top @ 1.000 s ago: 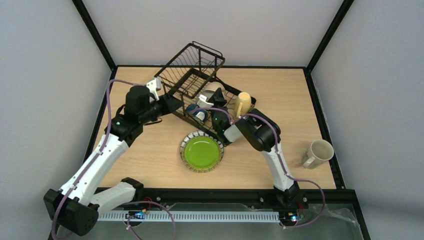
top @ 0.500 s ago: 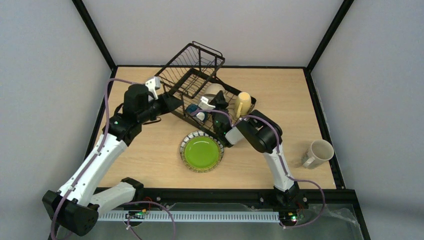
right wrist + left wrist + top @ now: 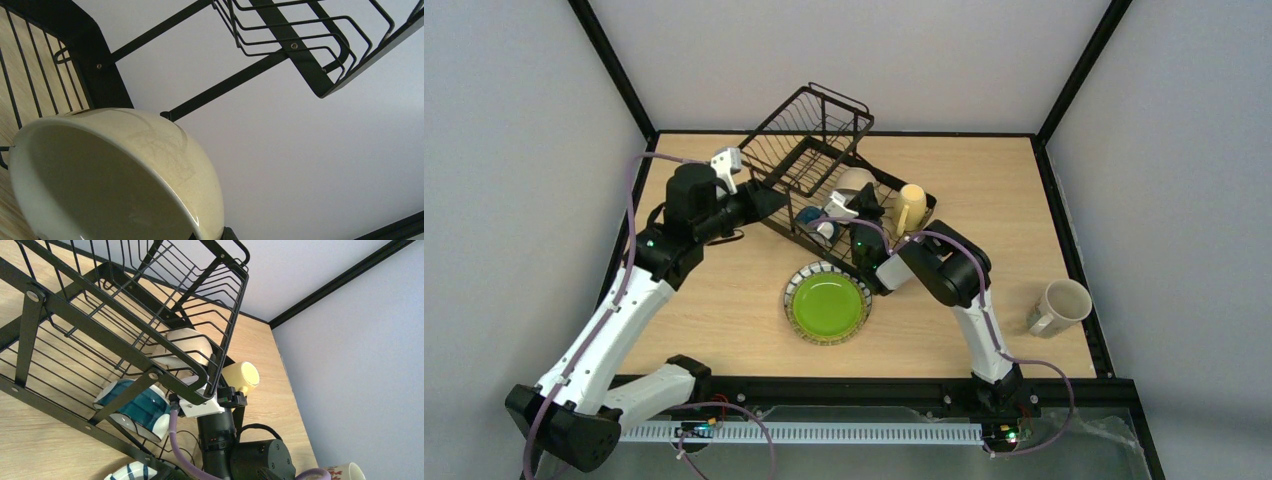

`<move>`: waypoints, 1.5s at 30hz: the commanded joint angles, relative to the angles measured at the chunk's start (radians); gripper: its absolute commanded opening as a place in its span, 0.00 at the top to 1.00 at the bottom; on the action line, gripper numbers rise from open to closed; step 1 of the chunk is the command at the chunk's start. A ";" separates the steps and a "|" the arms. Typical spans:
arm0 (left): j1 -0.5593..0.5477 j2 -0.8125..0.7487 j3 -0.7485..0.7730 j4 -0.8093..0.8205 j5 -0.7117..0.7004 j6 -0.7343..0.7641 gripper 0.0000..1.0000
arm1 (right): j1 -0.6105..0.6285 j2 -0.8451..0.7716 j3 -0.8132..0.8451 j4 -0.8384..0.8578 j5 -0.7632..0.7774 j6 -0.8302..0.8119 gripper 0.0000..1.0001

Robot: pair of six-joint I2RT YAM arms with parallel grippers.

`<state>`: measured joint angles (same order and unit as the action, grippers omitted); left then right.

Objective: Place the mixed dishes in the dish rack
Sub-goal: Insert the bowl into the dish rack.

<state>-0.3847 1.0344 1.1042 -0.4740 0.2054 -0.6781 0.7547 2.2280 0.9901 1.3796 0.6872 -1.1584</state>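
The black wire dish rack (image 3: 816, 128) stands at the back centre of the table. My right gripper (image 3: 860, 203) reaches into its low tray and is shut on the rim of the white bowl (image 3: 854, 181), which tilts on the wires (image 3: 115, 175). A blue-outside bowl (image 3: 813, 221) lies left of it in the tray, and a yellow mug (image 3: 911, 205) sits at the tray's right end. On the table in front lies the green plate (image 3: 827, 304). The cream mug (image 3: 1059, 305) lies far right. My left gripper (image 3: 767, 201) stands open at the rack's left edge; whether it touches is unclear.
The raised basket tier (image 3: 165, 295) overhangs the tray and the bowls. My right arm's elbow (image 3: 944, 268) hangs over the table in front of the rack's right end. Black frame posts and grey walls border the table on three sides.
My right gripper has shifted slightly to the right inside the tray with the white bowl. My left wrist has moved a little up. The other dishes have not moved.
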 commanded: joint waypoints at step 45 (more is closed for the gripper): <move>0.007 0.035 0.071 -0.056 0.028 0.020 0.01 | 0.083 0.189 0.216 -0.111 0.218 -0.036 1.00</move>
<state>-0.3847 1.0637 1.1797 -0.5114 0.2245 -0.6750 0.8013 2.3222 1.2205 1.2930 0.9352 -1.1843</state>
